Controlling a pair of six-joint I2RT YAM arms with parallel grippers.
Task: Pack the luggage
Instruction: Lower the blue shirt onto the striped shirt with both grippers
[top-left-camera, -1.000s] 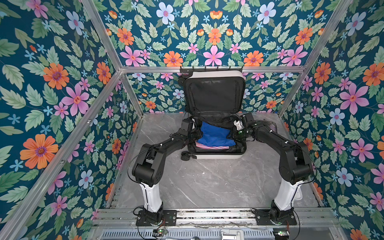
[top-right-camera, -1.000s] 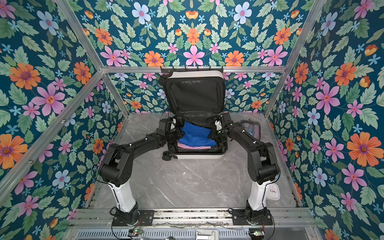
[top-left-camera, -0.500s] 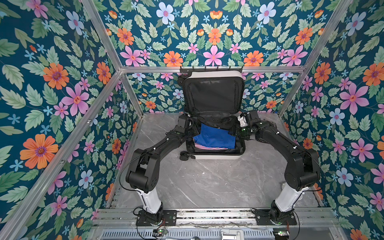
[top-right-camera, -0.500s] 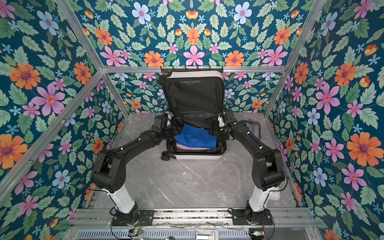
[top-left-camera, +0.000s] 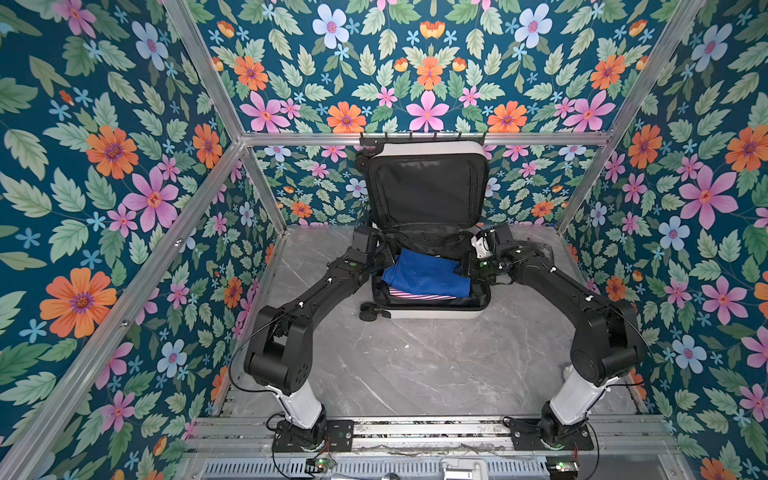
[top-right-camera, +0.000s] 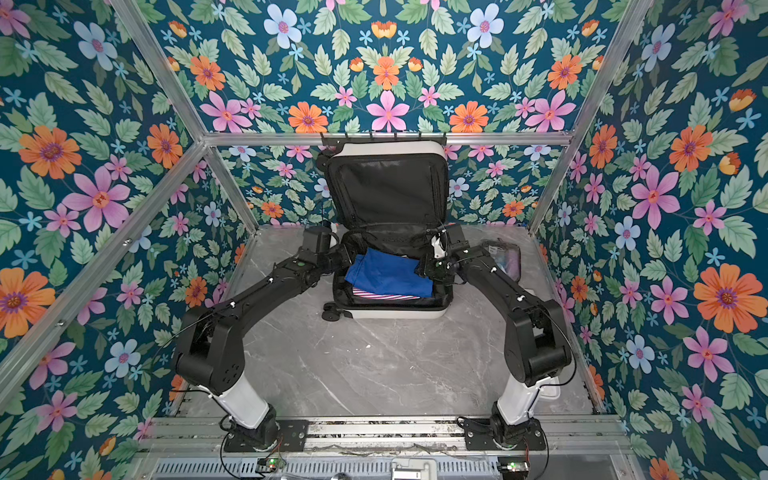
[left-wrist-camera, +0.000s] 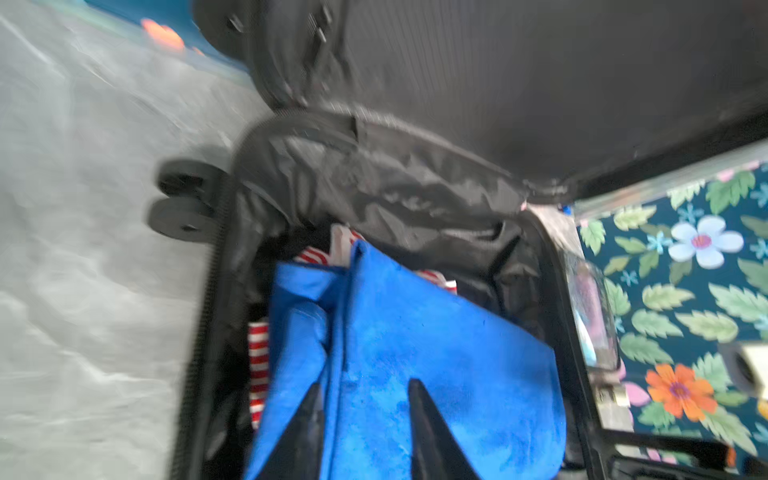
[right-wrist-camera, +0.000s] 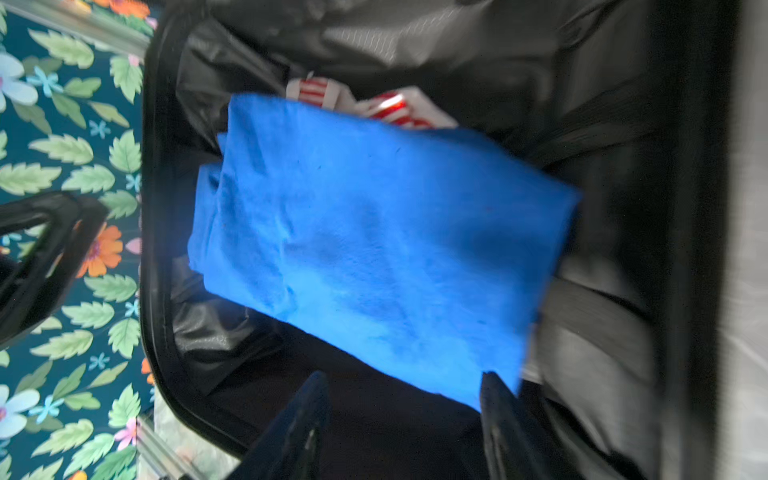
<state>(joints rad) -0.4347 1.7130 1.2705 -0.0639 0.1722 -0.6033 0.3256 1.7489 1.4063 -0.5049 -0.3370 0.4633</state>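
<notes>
Nearest the front edge, two black arms rise from two base plates bolted to one metal rail. Behind the rail runs the grey marbled tabletop. On it lies one luggage, a white hard-shell case with its lower shell flat on the tabletop, midway between the arms. Two black wheels show at its near left corner. The lower shell contains one folded blue cloth, resting on one red-and-white striped garment whose edge shows along the near side. The left gripper sits at the left side wall of the lower shell and points inward over the blue cloth. Its jaws stand a narrow gap apart with nothing clamped, and whether the tips touch the cloth cannot be told. The right gripper sits at the right side wall and also points inward. Its jaws stand wide and hold nothing, one fingertip just beside a corner of the blue cloth. The luggage lies between the two grippers. To the right of the case, beyond the right arm, one clear black-edged pouch lies on the tabletop. Farthest, the black-lined lid stands upright before the flowered back wall.
</notes>
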